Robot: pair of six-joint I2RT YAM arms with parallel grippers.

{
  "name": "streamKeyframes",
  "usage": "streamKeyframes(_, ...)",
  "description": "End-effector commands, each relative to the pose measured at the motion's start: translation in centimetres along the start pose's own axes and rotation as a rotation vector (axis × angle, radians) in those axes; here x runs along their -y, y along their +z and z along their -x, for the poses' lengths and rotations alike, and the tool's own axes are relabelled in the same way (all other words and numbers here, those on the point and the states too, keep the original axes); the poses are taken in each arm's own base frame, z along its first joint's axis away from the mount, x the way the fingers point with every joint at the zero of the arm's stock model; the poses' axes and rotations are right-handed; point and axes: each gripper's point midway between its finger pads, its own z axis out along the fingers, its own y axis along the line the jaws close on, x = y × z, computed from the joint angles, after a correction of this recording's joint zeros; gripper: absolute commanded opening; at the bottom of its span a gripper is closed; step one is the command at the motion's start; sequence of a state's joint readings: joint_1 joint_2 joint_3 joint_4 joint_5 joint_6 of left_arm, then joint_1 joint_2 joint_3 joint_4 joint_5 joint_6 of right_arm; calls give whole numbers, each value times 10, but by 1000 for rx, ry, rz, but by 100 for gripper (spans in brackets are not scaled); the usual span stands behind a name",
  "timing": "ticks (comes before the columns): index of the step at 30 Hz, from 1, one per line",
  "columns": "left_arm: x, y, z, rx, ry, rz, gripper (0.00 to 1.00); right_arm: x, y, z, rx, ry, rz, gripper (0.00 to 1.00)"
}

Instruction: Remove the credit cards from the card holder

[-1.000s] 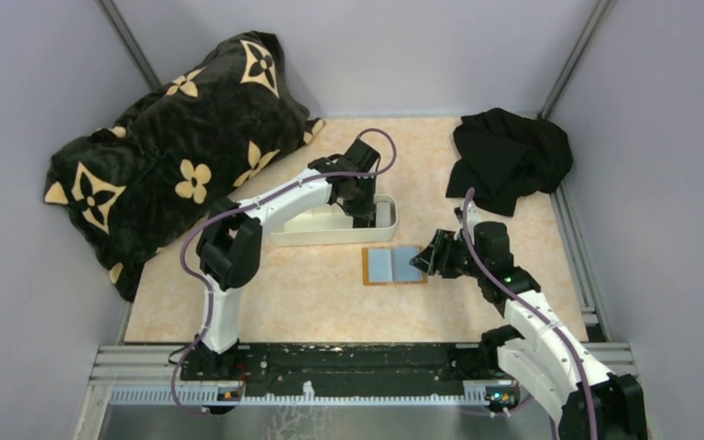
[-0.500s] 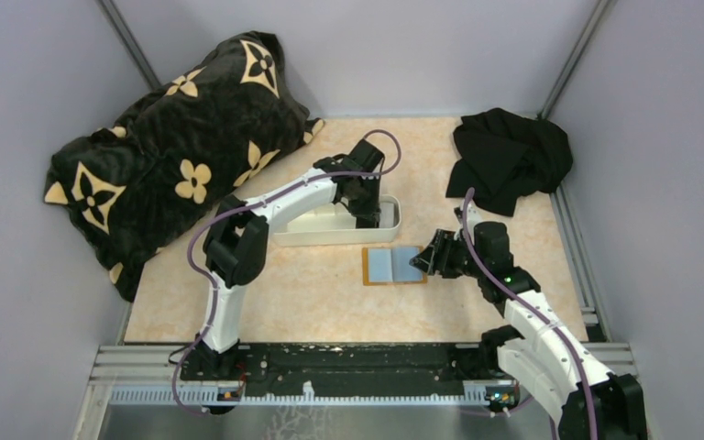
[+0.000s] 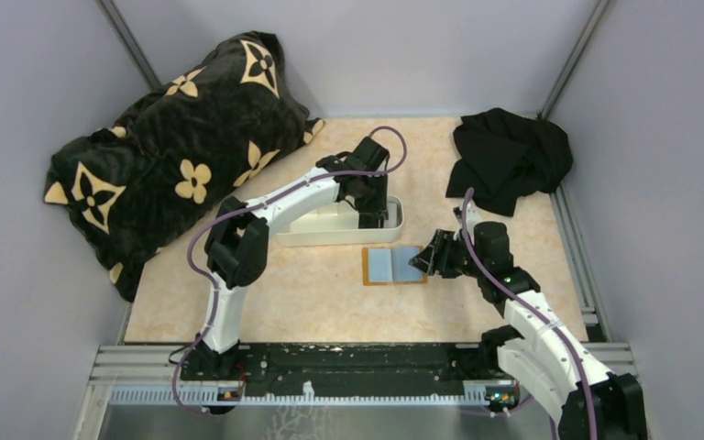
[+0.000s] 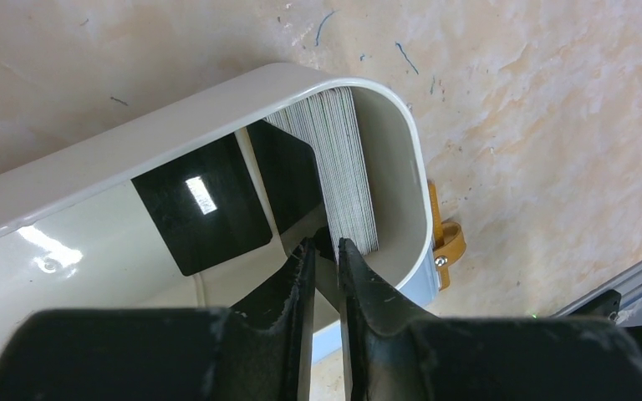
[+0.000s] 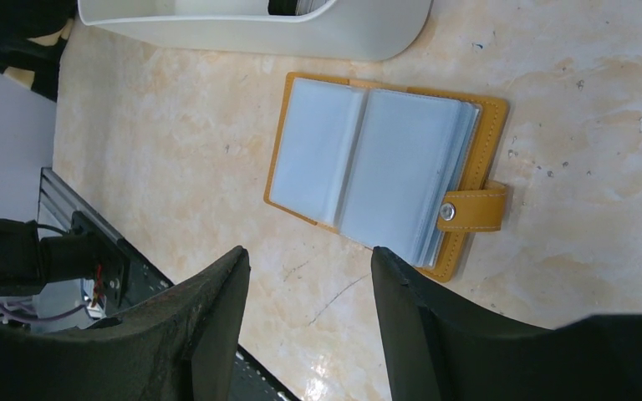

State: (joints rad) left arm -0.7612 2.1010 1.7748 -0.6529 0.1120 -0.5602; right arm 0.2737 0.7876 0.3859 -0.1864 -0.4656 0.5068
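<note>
The card holder [image 3: 394,266] lay open and flat at mid-table, grey-blue panels up, its long axis running left to right and its strap tab [image 5: 472,210] at the right end. Just beyond it on the far side sat the white tray [image 3: 330,236], also lying left to right. A stack of credit cards [image 4: 347,167] stood on edge against the tray's right end, with a black card [image 4: 201,205] beside it. The left gripper [image 4: 326,251] reached into that end with its fingers narrowly parted; whether they pinched a card was unclear. The right gripper [image 5: 309,267] hung spread wide, holding nothing, just right of the holder.
</note>
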Motion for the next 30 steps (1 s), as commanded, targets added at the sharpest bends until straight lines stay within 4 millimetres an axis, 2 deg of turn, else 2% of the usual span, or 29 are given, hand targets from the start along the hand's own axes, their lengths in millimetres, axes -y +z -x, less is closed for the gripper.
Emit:
streamKeyframes(1, 16, 5, 2, -1, 16, -47, 22, -7, 1, 11, 38, -41, 36, 56)
streamKeyframes(7, 8, 7, -4, -10, 25, -23, 23, -7, 2, 10, 33, -40, 40, 56)
streamKeyframes(13, 6, 1, -5, 2, 26, -20, 40, -8, 2, 10, 32, -39, 45, 56)
streamKeyframes(23, 9, -10, 3, 31, 34, -27, 41, -9, 3, 9, 26, -40, 50, 55)
streamKeyframes(27, 15, -28, 14, 82, 53, -39, 42, -9, 2, 9, 24, -40, 51, 55)
streamKeyframes(30, 18, -48, 25, 154, 64, -49, 49, -9, 2, 10, 23, -41, 48, 55)
